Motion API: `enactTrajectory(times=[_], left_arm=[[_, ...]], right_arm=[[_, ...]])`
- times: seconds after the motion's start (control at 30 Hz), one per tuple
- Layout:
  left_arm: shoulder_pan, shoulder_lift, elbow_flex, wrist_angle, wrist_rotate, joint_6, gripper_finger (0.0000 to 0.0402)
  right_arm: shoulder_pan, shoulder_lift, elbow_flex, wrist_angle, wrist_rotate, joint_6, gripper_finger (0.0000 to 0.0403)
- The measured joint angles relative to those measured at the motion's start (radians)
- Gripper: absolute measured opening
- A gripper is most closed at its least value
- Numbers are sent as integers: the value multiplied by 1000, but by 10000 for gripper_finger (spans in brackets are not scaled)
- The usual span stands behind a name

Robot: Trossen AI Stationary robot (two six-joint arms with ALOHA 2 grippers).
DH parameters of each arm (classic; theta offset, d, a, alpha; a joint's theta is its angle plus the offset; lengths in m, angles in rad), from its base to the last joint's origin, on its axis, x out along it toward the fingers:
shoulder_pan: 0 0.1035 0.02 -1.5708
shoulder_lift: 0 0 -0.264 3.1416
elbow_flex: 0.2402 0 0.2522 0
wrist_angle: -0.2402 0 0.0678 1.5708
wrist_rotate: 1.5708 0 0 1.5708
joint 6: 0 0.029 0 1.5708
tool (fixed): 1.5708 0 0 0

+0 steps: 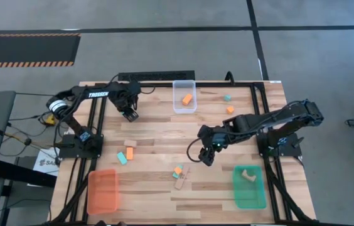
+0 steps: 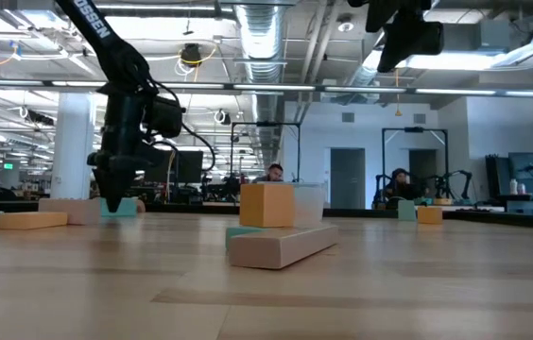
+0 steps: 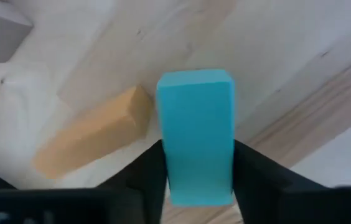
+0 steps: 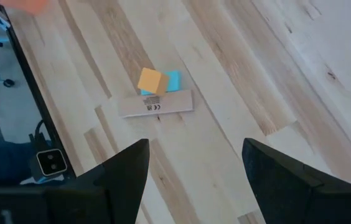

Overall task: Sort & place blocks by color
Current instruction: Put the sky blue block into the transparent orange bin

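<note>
My left gripper (image 1: 130, 115) is over the table's far left part, shut on a light blue block (image 3: 195, 134). In the low view that block (image 2: 125, 205) is down at the table top. My right gripper (image 1: 208, 154) hangs open above mid-table. A cluster lies just nearside of it: an orange block (image 4: 150, 80) and a light blue block (image 4: 170, 81) beside a long tan block (image 4: 157, 104). The orange block lies on the light blue one (image 2: 243, 231). Other blocks lie flat: tan (image 1: 130, 144), orange (image 1: 128, 152), teal (image 1: 122, 157), teal (image 1: 226, 98), orange (image 1: 230, 109). My left gripper pinches the light blue block between its two fingers (image 3: 147, 177), which are on its two long side faces (image 3: 163, 155) at the end nearest the wrist. The fingers come from above, pointing down. The block lies flat between them; I cannot tell whether it touches the table.
A clear tray (image 1: 176, 107) at the far edge holds an orange block (image 1: 186, 98). An orange tray (image 1: 103, 190) sits at the near left. A teal-green tray (image 1: 252, 194) at the near right holds a tan block (image 1: 248, 175). An orange-tan block (image 3: 91, 140) lies beneath my left gripper.
</note>
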Motion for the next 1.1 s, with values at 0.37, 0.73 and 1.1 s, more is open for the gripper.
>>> enactTrajectory(times=[0.37, 0.73, 1.1], left_arm=[[-10, -188, 0, -105, 294, -71, 102], [-437, -686, 0, -368, 643, -335, 107], [-1209, -796, -77, -243, 629, -929, 107]], right_arm=[[-13, 0, 0, 1, 0, -22, 282], [-88, 0, 0, 29, 0, -123, 282], [-195, 0, 0, 69, -53, -190, 282]])
